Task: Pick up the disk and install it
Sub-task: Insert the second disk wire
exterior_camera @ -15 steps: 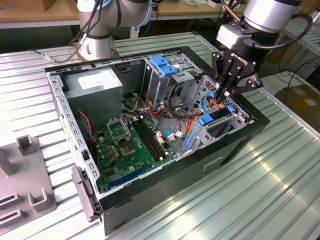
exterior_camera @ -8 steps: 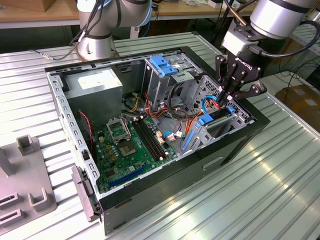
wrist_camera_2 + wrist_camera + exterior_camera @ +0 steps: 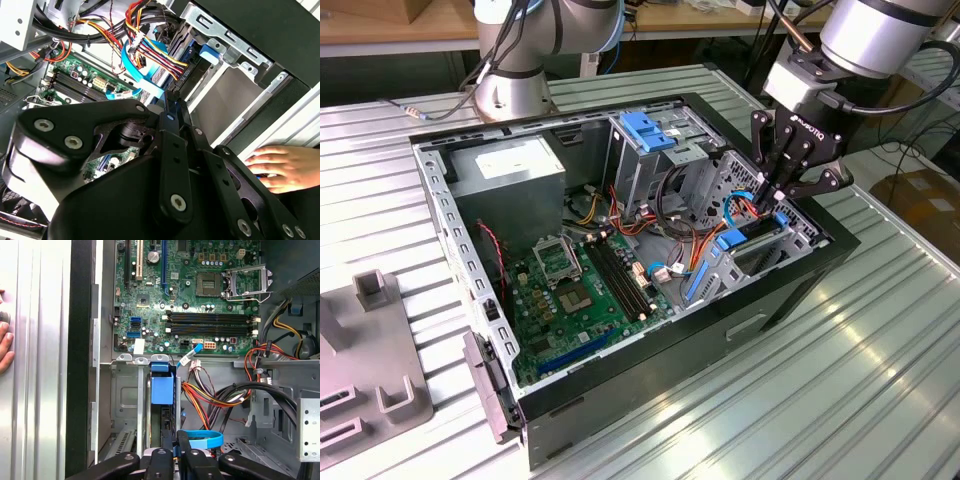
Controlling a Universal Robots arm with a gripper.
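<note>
The disk (image 3: 732, 240) stands on edge in a slot of the drive bay at the exterior view's right end of the open computer case (image 3: 650, 370). Its blue carrier tab (image 3: 161, 387) and grey edge face the first wrist view, and the tab (image 3: 209, 53) also shows in the second wrist view. My gripper (image 3: 782, 203) hangs straight over that end of the bay with its black fingers (image 3: 170, 120) drawn together, the tips just above the disk's near end. I cannot tell whether they touch it. In the first wrist view the gripper (image 3: 175, 459) sits by a looped blue cable (image 3: 202, 440).
Bundled cables (image 3: 670, 215) cross beside the bay. The motherboard (image 3: 575, 290), the power supply (image 3: 510, 175) and a tall drive cage with a blue bracket (image 3: 645, 130) fill the case. A person's hand (image 3: 280, 167) rests on the ribbed table (image 3: 840, 380). A grey fixture (image 3: 370, 360) stands at the left.
</note>
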